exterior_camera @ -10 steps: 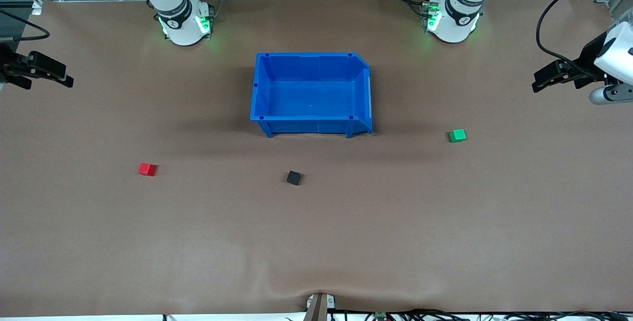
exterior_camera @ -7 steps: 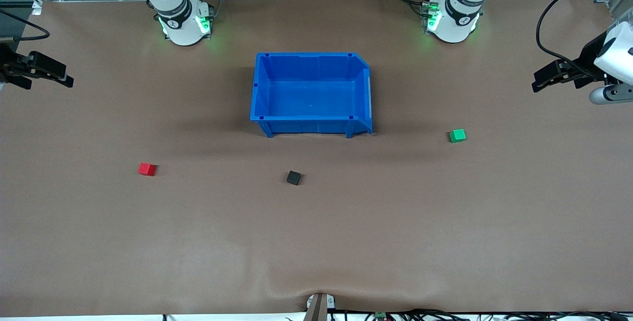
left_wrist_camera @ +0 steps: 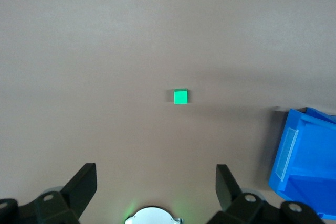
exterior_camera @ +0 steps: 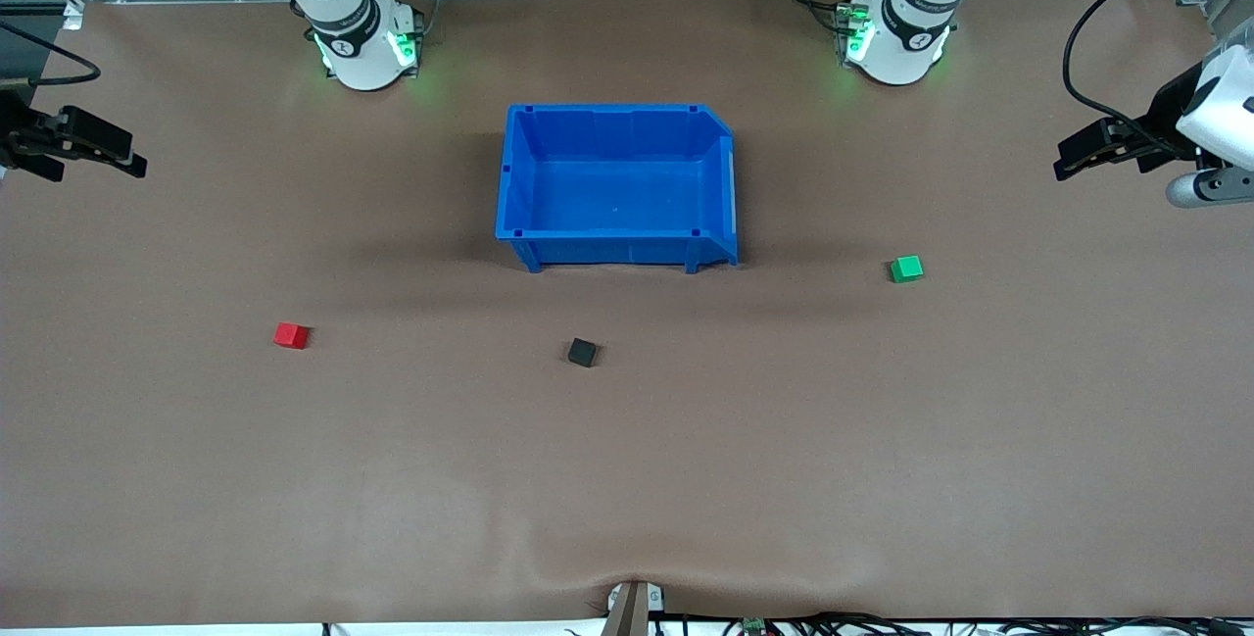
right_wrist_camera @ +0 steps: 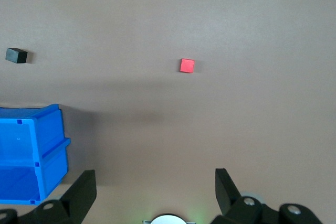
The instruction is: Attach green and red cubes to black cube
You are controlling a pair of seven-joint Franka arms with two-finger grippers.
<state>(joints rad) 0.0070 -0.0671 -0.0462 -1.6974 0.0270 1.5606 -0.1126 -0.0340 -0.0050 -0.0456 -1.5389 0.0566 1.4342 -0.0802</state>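
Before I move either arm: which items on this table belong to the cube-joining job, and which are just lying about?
Job items:
- green cube
- red cube
- black cube
- left gripper, open
- right gripper, open

Lying about:
- blue bin, empty, farther from the front camera than the black cube

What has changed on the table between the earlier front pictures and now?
Almost nothing. The left gripper, open over its end of the table, has drifted very slightly. The right gripper stays open and raised. The red cube, black cube, green cube and blue bin have not moved.
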